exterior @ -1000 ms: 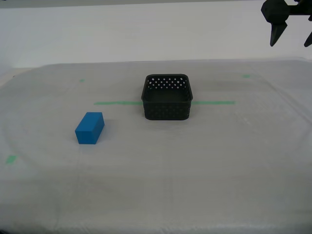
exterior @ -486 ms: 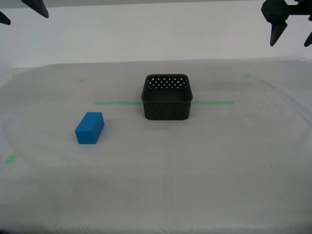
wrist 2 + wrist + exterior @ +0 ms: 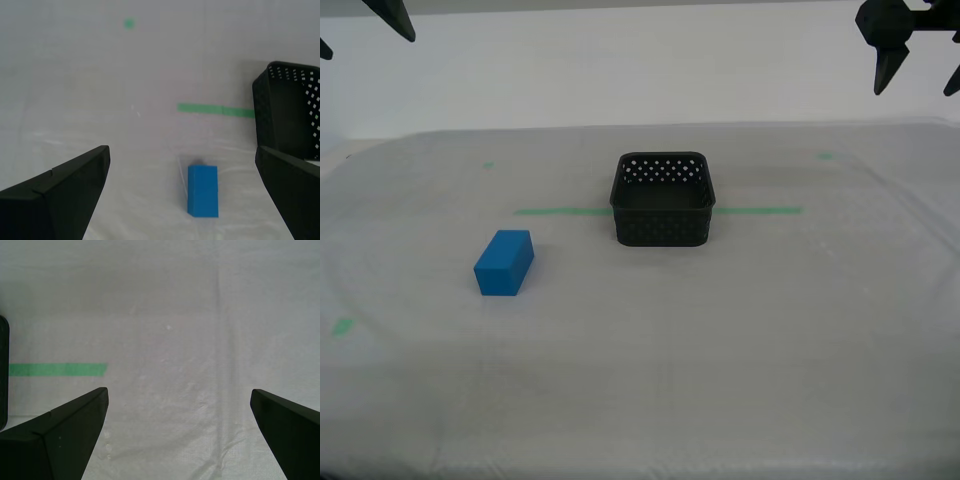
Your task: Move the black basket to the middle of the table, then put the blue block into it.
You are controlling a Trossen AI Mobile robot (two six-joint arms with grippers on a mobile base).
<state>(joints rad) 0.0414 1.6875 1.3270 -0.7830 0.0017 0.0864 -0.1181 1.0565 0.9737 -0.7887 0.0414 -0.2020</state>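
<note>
Second tool, wide open, above blue block.

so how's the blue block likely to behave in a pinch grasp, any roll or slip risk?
The blue block looks solid with flat faces, lying on its long side, so it probably won't roll or tip. Its plain smooth faces could be a bit slippery, so squeezing across the narrow width seems safer. It looks rigid; the wide-open fingers of my second gripper should span it easily.

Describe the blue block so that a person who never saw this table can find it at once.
Start at the black basket standing on the long green tape line across the table. Look towards the exterior view's left and nearer the camera: the blue block lies alone on the cloth. It is the only bright, solid thing there.
</note>
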